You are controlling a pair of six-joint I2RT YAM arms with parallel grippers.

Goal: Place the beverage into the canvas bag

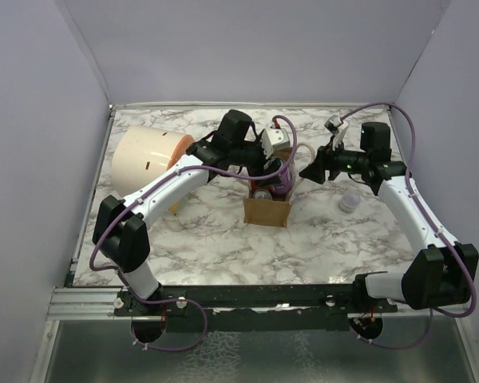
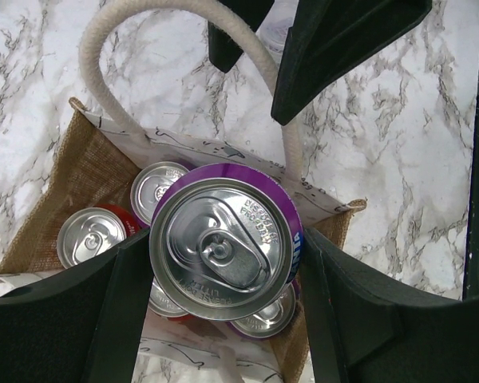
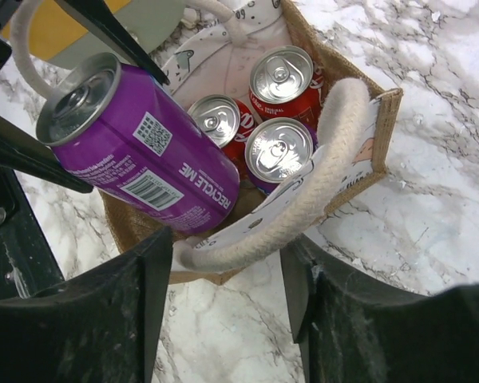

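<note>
The canvas bag (image 1: 267,211) stands upright mid-table, tan with cream handles. My left gripper (image 1: 279,163) is shut on a purple beverage can (image 2: 223,239) and holds it tilted in the bag's open mouth, above other cans (image 3: 281,76) standing inside. The can also shows in the right wrist view (image 3: 136,152), between the left fingers. My right gripper (image 3: 223,263) is open at the bag's right side. One cream handle (image 3: 303,191) lies across the gap between its jaws. The bag's burlap wall (image 2: 88,175) shows in the left wrist view, under my left gripper (image 2: 223,263).
A large cream cylinder with an orange disc end (image 1: 148,163) lies at the back left, next to the left arm. A small clear cup (image 1: 349,203) sits on the marble right of the bag. Grey walls close in the table on three sides.
</note>
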